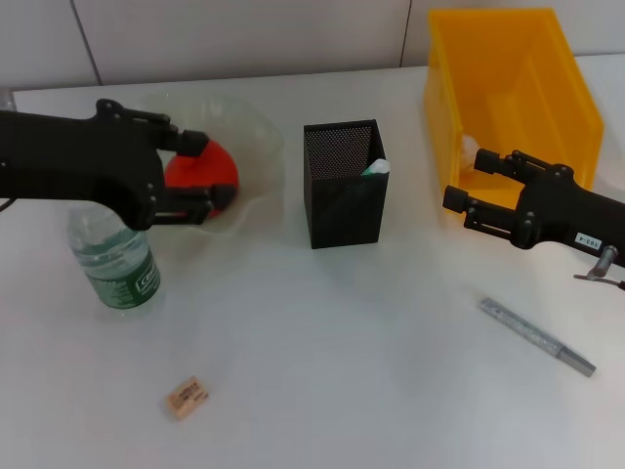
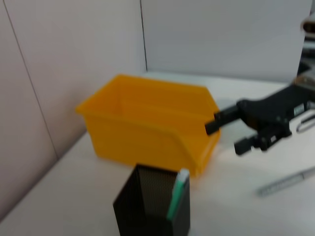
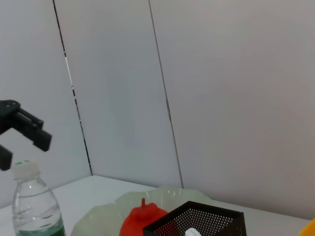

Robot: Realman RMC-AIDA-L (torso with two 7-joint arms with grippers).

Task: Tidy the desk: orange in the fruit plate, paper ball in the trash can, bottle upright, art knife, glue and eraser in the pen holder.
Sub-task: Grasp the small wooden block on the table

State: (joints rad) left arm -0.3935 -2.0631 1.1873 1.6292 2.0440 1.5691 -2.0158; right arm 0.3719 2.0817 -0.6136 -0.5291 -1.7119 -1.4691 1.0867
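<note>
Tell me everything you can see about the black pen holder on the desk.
The pen holder is a square black mesh cup, standing upright on the white table between the clear fruit plate and the yellow bin. Its top is open. One item with a green and white end leans in its corner. Neither gripper touches it.

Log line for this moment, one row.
left gripper open over orange in plate | right gripper open by yellow bin | bottle upright | eraser, art knife still on desk
</note>
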